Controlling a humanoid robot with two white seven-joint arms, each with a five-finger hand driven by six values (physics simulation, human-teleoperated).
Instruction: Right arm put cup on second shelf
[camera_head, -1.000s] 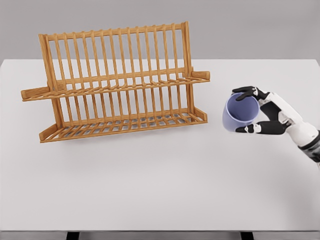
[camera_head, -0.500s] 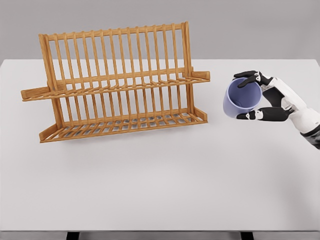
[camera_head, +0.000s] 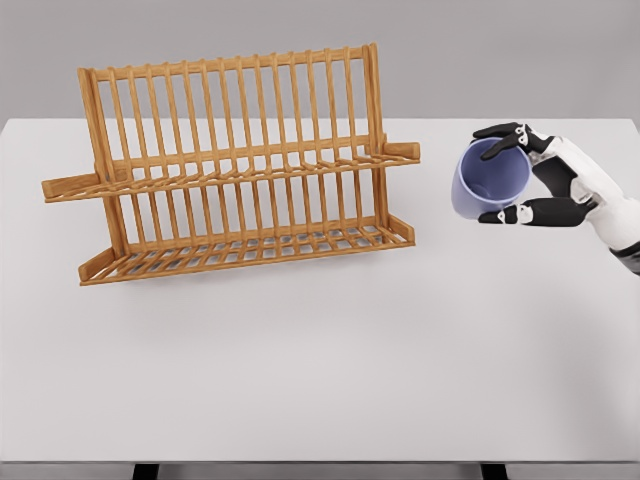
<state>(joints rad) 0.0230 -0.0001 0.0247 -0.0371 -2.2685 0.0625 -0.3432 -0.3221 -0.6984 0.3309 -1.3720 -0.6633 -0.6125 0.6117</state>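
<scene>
The cup (camera_head: 488, 181), pale lilac and empty as far as its open mouth shows, hangs in the air to the right of the wooden rack (camera_head: 235, 160), clear of the white table (camera_head: 320, 350). The right hand (camera_head: 535, 180) holds it, dark fingers (camera_head: 500, 131) over the upper rim and the thumb under the lower wall. Its long axis is tilted, mouth facing up and toward the camera. The upper shelf (camera_head: 240, 172) lies to the hand's left at roughly the same height in the picture, its near end close to the cup but apart; I judge the coming move a leftward carry. Both shelves look bare. The left arm is out of view
</scene>
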